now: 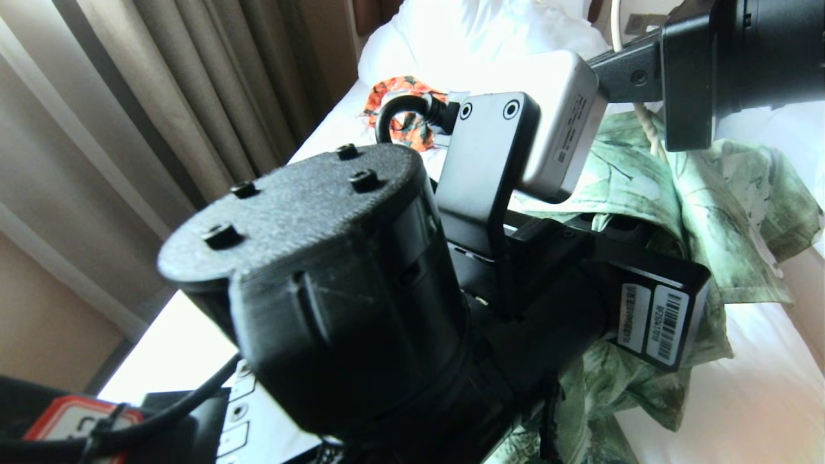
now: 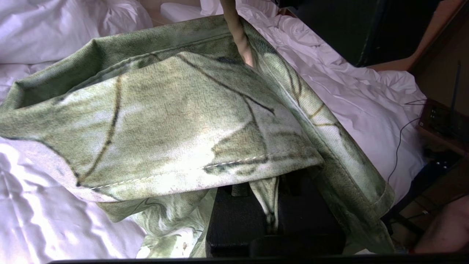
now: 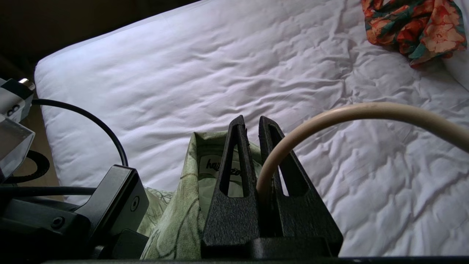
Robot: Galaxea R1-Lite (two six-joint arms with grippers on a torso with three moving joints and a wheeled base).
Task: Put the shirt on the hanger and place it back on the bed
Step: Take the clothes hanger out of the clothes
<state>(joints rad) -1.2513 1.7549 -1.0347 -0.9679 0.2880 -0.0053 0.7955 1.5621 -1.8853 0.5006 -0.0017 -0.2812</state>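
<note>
The green floral shirt (image 2: 154, 121) hangs draped over my left gripper (image 2: 272, 205), which is shut on a fold of its fabric; the fingertips are hidden under the hem. In the head view the shirt (image 1: 644, 187) bunches to the right of the left arm above the bed (image 1: 741, 399). My right gripper (image 3: 253, 123) is shut on the cream hanger (image 3: 366, 110), whose wire curves away over the white sheet (image 3: 220, 73). The shirt's collar with its white label (image 3: 212, 167) sits just behind the right fingers. A length of the hanger (image 2: 240, 36) pokes into the shirt's opening.
An orange floral garment (image 3: 414, 25) lies crumpled near the pillows (image 1: 490, 32). Beige curtains (image 1: 193, 96) hang along the bed's left side. A wooden bedside stand with cables (image 2: 439, 124) is beyond the far edge. My left arm's wrist (image 1: 335, 290) fills the head view.
</note>
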